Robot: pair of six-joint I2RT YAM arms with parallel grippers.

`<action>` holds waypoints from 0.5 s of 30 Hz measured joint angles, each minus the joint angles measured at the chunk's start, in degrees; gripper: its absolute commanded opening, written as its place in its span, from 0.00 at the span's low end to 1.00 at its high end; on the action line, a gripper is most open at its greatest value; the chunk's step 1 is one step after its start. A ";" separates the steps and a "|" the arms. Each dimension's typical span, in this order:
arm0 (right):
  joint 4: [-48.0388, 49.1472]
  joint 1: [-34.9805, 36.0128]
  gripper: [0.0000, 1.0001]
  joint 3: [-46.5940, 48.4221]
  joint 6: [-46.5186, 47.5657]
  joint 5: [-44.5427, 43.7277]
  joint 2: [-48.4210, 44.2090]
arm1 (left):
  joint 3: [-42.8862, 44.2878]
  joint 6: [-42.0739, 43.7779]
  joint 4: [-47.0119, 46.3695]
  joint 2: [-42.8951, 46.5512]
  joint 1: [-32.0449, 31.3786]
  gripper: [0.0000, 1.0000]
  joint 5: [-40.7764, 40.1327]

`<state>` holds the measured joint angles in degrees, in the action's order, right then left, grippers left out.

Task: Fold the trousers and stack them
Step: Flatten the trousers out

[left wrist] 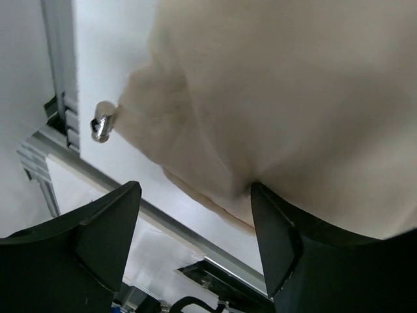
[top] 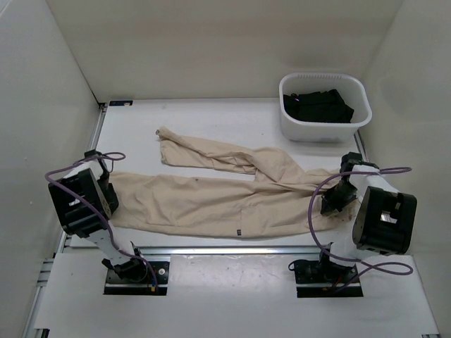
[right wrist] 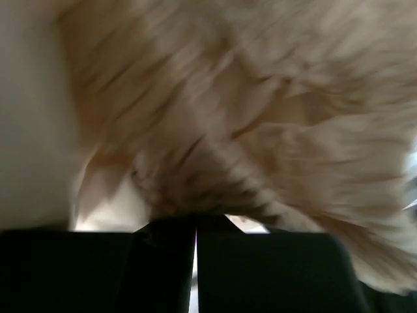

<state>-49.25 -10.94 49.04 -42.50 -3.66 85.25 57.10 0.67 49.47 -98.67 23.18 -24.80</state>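
Note:
The beige trousers (top: 211, 201) lie spread across the table, legs pointing left, the upper leg angled toward the back, the gathered waistband on the right. A tiny dark tag (top: 239, 232) shows on the near edge. My left gripper (top: 109, 184) is at the hem of the near leg. In the left wrist view it (left wrist: 195, 241) is open, with the cloth (left wrist: 273, 98) just past the fingertips and one finger (left wrist: 280, 235) touching its edge. My right gripper (top: 332, 204) is at the waistband. In the right wrist view it (right wrist: 195, 225) is shut on the gathered cloth (right wrist: 260, 130).
A white bin (top: 361, 95) holding a black garment (top: 317, 105) stands at the back right. An aluminium rail (top: 225, 250) runs along the near edge of the table, between the arm bases. White walls close in the left, back and right.

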 measured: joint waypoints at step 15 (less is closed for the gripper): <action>-2.08 -15.32 0.26 -15.85 -9.92 -3.23 -17.62 | -4.55 0.39 0.83 5.01 8.57 1.00 -4.81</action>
<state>-51.33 -26.26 33.19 -52.42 -6.90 67.64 52.56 1.06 50.30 -93.67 31.75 -29.61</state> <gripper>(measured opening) 0.171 0.979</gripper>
